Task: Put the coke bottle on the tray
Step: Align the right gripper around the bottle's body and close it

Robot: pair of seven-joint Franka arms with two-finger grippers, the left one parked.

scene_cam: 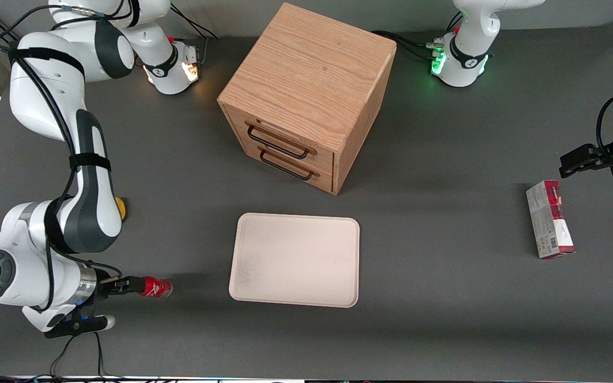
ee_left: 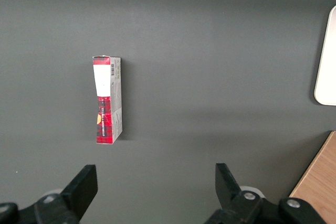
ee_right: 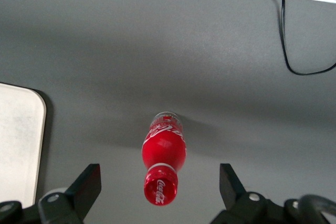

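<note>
Clearly the reach-and-grasp step is in hand: the coke bottle [scene_cam: 155,287] stands upright on the dark table [scene_cam: 445,319], not yet gripped, near the working arm's end and well apart from the cream-pink tray [scene_cam: 295,259], which is bare. The gripper [scene_cam: 125,286] sits low, just beside the bottle at about cap height. In the right wrist view its 2 fingers [ee_right: 84,190] are spread wide, with the bottle's red cap [ee_right: 160,191] between them and clear space on either flank, so it has hold of nothing.

Judging by this, the next move calls for easing down until the pads bracket the bottle's body, pinching firmly, then lifting and carrying it sideways to the tray.

As for pose, the right arm [scene_cam: 85,175] is folded, its forearm dropping steeply and the wrist bent so the hand points down at the table.
</note>
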